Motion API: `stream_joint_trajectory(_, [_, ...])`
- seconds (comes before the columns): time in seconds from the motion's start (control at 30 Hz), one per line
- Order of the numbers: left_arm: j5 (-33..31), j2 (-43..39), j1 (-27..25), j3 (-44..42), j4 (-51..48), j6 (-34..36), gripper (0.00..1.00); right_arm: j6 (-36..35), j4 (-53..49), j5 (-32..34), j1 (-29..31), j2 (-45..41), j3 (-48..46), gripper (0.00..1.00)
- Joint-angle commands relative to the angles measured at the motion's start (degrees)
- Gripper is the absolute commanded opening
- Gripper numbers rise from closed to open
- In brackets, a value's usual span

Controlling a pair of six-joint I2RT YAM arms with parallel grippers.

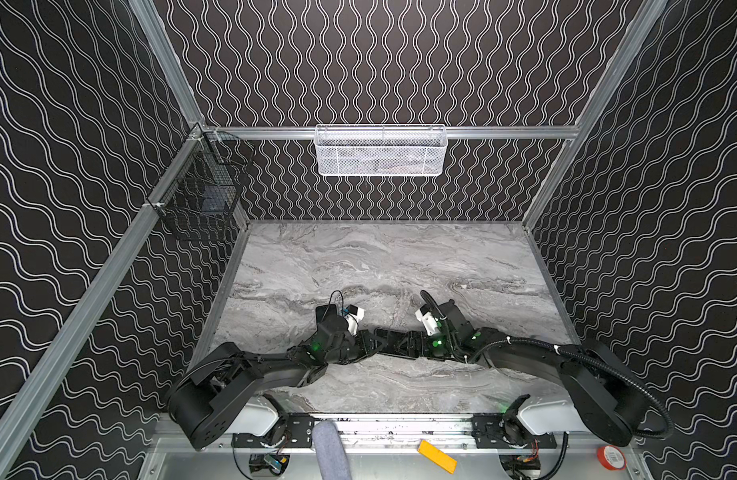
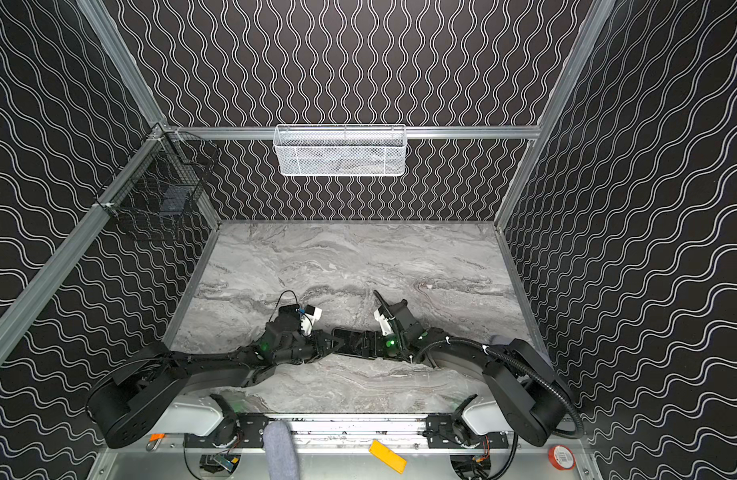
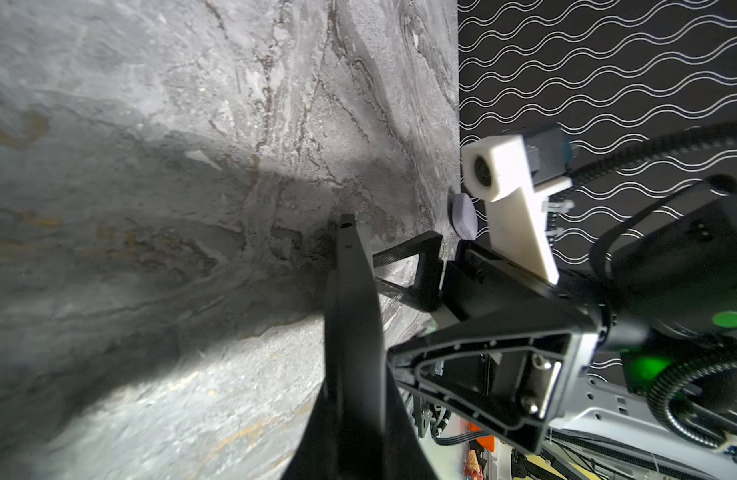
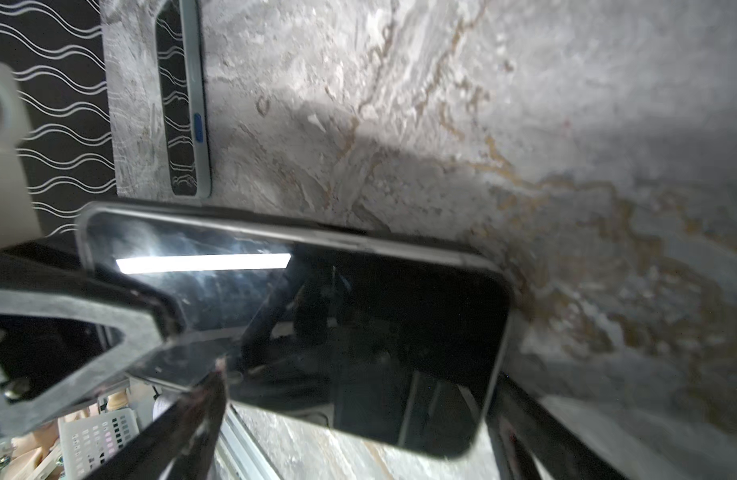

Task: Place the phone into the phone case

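Note:
A black phone (image 1: 389,338) hangs just above the marble table (image 1: 358,266) near its front, between my two arms. In the left wrist view I see the phone (image 3: 350,299) edge-on, and my left gripper (image 1: 373,344) is shut on one end of it. The right wrist view shows its glossy screen (image 4: 337,316). My right gripper (image 4: 358,386) is open, with one finger (image 4: 520,415) on each side of the phone. The phone case (image 4: 184,99) is slim and grey-blue with a blue button. It lies flat by my left arm, apart from both grippers.
A white mesh basket (image 1: 380,150) hangs on the back wall and a black wire basket (image 1: 200,187) on the left wall. Patterned walls close in three sides of the table. A yellow block (image 1: 436,456) and a red tape roll (image 1: 611,457) lie below the front rail.

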Motion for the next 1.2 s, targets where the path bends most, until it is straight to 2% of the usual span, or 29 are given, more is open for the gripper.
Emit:
stream_joint_trajectory(0.0, [-0.64, -1.35, 0.14, 0.46, -2.18, 1.41, 0.09, 0.68, -8.53, 3.54, -0.25, -2.38, 0.50, 0.99])
stream_joint_trajectory(0.1, [0.07, -2.63, 0.69, 1.07, -3.30, 2.14, 0.07, 0.46, -10.98, 4.15, -2.68, -8.46, 0.70, 0.99])
stream_joint_trajectory(0.2, [2.36, -3.52, 1.99, 2.20, -3.38, 3.06, 0.06, -0.32, -12.94, 2.27, -7.63, -15.68, 0.66, 0.99])
stream_joint_trajectory(0.37, [9.15, -5.20, 4.97, 6.58, -2.86, 4.51, 0.05, -2.53, -11.96, -8.21, -18.03, -24.60, -0.16, 0.98])
stream_joint_trajectory(0.53, [18.62, -7.10, 8.28, 13.29, -2.77, 6.10, 0.04, -2.24, -9.08, -17.77, -24.93, -27.68, -1.31, 0.97])
stream_joint_trajectory(0.63, [24.27, -7.13, 11.07, 16.15, 0.88, 3.38, 0.03, 2.21, -1.31, -25.92, -28.34, -29.65, -3.57, 0.97])
stream_joint_trajectory(0.73, [27.70, -6.76, 13.52, 18.04, 3.37, 0.68, 0.03, 7.84, 7.97, -30.80, -29.91, -32.24, -5.39, 0.97])
stream_joint_trajectory(0.83, [30.31, -4.93, 14.95, 18.55, 9.81, -4.15, 0.02, 11.31, 14.57, -33.12, -30.36, -33.73, -5.98, 0.97])
stream_joint_trajectory(1.03, [33.09, 2.54, 15.48, 17.39, 32.50, -19.89, 0.02, 17.03, 27.03, -35.82, -30.45, -32.20, -7.56, 0.95])
stream_joint_trajectory(1.17, [33.74, 3.62, 15.48, 17.20, 34.32, -20.88, 0.02, 18.01, 31.40, -35.92, -30.45, -28.73, -7.21, 0.93])
